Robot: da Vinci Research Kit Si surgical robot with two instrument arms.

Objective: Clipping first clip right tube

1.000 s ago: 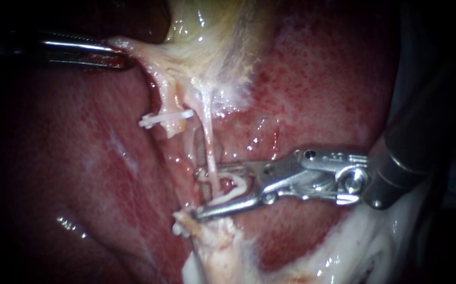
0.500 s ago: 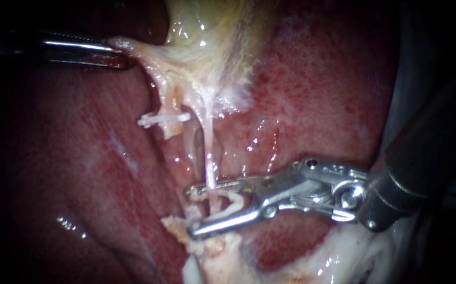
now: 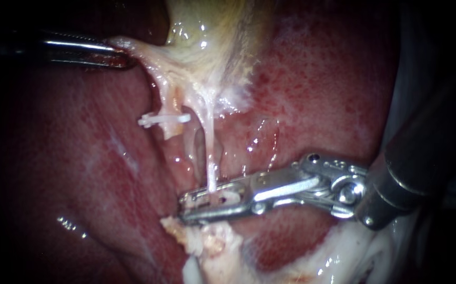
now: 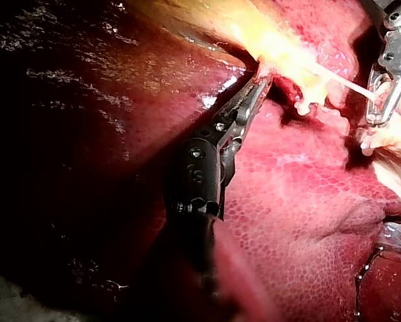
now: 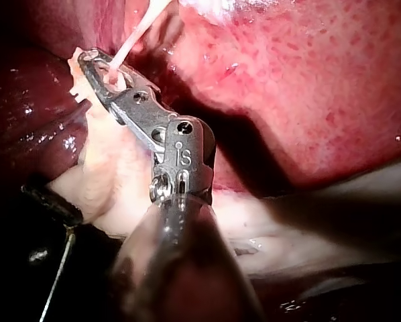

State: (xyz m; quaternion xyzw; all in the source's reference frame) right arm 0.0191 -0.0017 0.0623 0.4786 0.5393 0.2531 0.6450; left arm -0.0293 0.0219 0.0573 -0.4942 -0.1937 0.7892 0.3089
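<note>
Right instrument [image 3: 185,205] closed its jaws from wide open, clamped on the right tube [image 3: 210,158] low by the liver [image 3: 80,173]. Left instrument [image 3: 122,59] gripped gallbladder [image 3: 212,47] tissue taut. Tube looked thin, soft, slippery, tearable; best taken squarely, not tugged.

The right instrument [image 3: 205,202] and left instrument [image 3: 118,57] are shiny silver metal with round pins, dark-shafted.

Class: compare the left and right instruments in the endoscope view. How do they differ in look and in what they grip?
The left instrument grips pale gallbladder tissue; the right instrument is closed on the thin right tube, a white clip between its jaws. The left instrument's jaws are slim and shadowed; the right instrument's are broad, bright and slotted. Both are shut on something.
</note>
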